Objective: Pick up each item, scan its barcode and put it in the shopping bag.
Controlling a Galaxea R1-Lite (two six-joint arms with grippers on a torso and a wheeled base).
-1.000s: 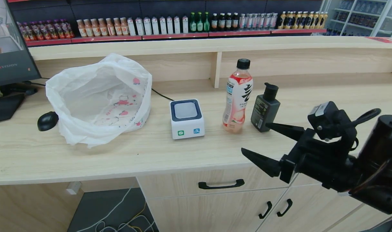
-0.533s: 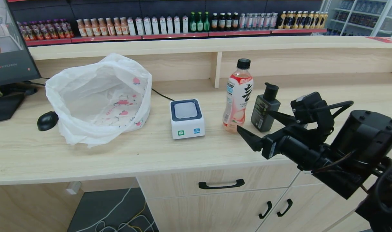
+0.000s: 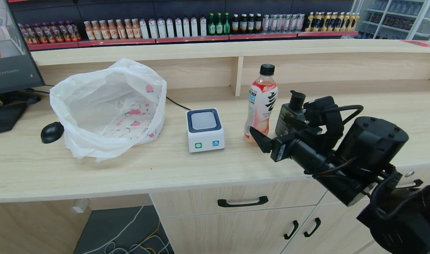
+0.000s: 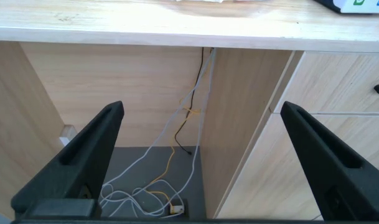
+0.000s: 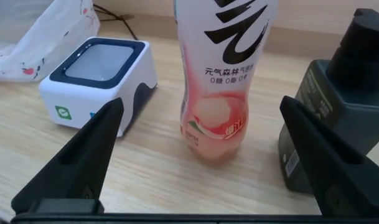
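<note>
Right end effector (image 3: 269, 125) advanced toward upright pink bottle (image 3: 261, 106).

The right arm (image 3: 372, 148) is entering from the lower right and pointing forward and leftward, its forearm lying roughly level. The right gripper (image 3: 268, 124) is holding its two black tapered fingers (image 3: 261, 138) wide apart, one nearer, one farther. The left gripper (image 4: 201, 109) is sitting low and facing forward, its own fingers likewise spreading wide.
</note>
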